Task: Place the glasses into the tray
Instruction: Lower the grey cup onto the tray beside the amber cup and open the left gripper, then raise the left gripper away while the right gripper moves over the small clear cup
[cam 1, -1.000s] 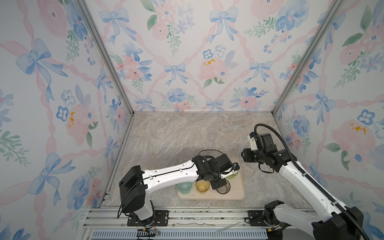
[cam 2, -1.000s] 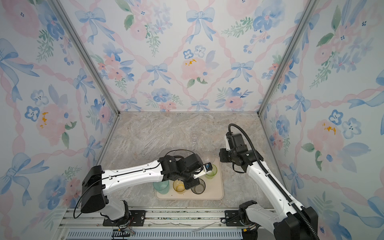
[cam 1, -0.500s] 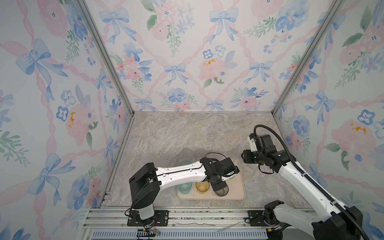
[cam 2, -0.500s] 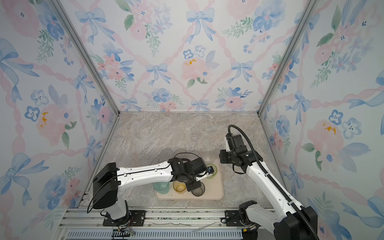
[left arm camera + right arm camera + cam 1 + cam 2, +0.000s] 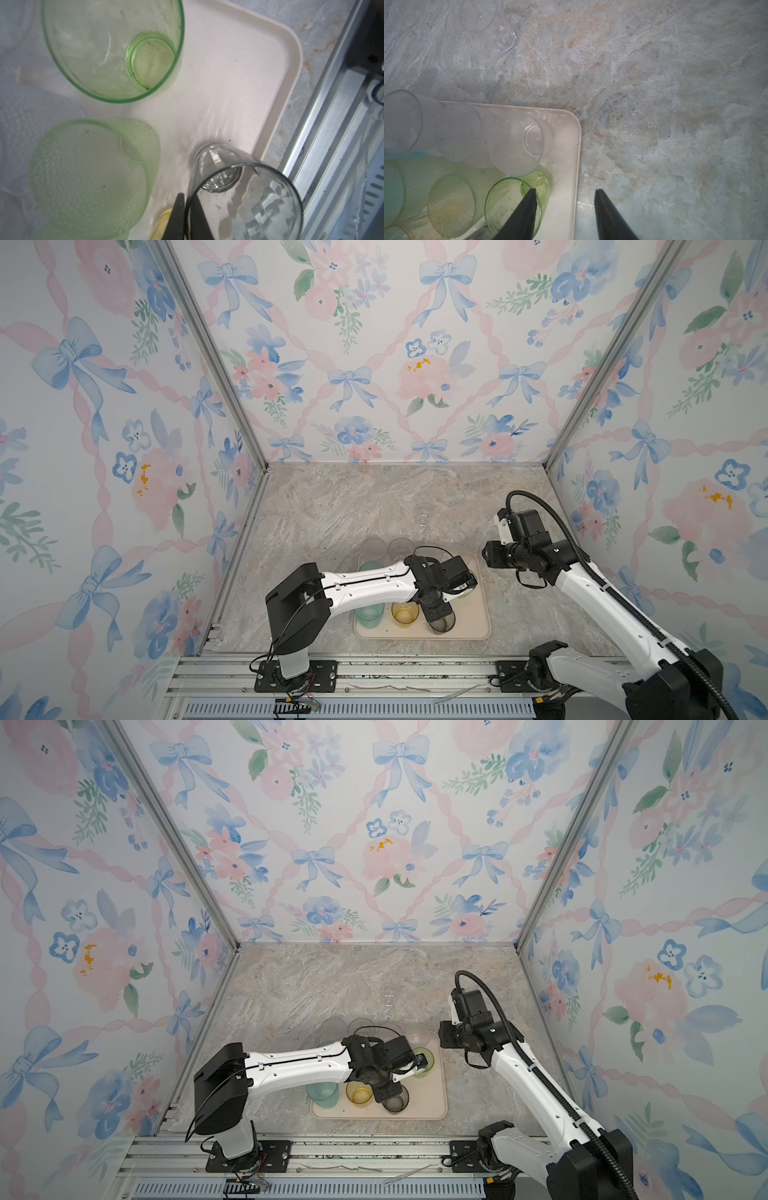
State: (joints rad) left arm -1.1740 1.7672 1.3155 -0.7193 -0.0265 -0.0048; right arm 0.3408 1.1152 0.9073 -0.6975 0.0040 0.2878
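Grey glass (image 5: 259,207) in tray (image 5: 228,72), rim pinched by left fingers (image 5: 177,220); right fingers (image 5: 523,218) parted, empty.

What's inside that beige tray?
Upright tumblers on the tray: teal tumbler, amber tumbler, smoky grey tumbler, pale green tumbler, clear tumbler. The left arm hides the tray's middle from above, so I cannot count them all.

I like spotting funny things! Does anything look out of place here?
Yes: one clear glass sits alone on the table, far from the tray, where the rest crowd in or beside it.
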